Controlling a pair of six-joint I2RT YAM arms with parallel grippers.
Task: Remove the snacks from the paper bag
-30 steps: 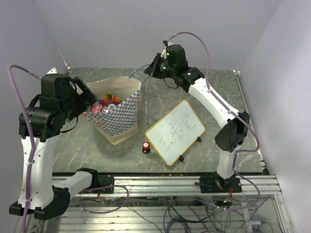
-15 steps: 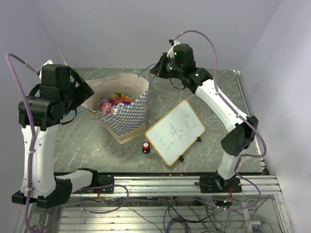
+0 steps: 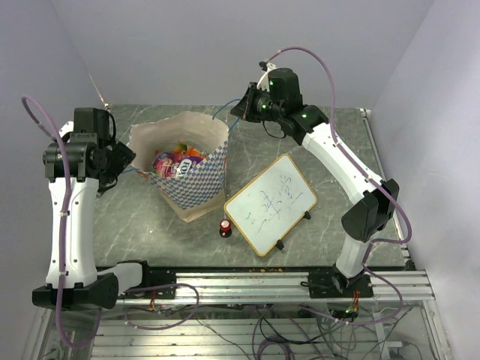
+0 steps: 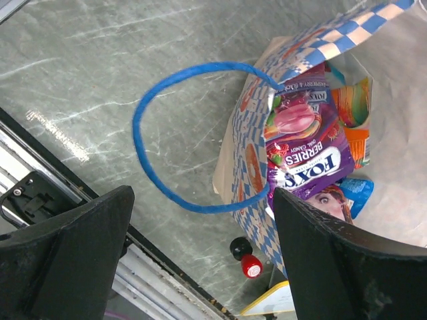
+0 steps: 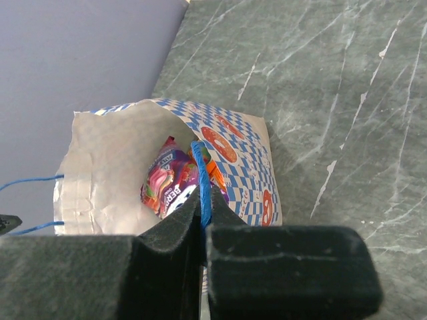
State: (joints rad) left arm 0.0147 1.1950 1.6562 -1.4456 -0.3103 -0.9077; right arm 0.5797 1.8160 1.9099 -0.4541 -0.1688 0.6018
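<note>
The paper bag [image 3: 196, 174] stands open at the left middle of the table, with several snacks [image 3: 174, 160] inside. My right gripper [image 3: 241, 109] is shut on the bag's far blue cord handle [image 5: 201, 180] and holds it up beside the bag's right rim. In the right wrist view a purple-pink packet [image 5: 165, 180] lies in the bag [image 5: 233, 143]. My left gripper [image 3: 122, 156] is open and empty just left of the bag. In the left wrist view its gripper [image 4: 200, 223] is wide apart over the loose near handle loop [image 4: 141, 137], next to the bag [image 4: 248, 160] and a purple packet [image 4: 308, 143].
A wood-framed whiteboard [image 3: 270, 202] lies right of the bag. A small red-topped black knob [image 3: 225, 226] stands between bag and whiteboard and also shows in the left wrist view [image 4: 245, 257]. The metal rail [image 3: 247, 283] runs along the table's near edge.
My left arm has drawn back and down from the bag's left rim. My right gripper moved slightly right with the handle, and the bag's mouth has opened wider and shifted right.
</note>
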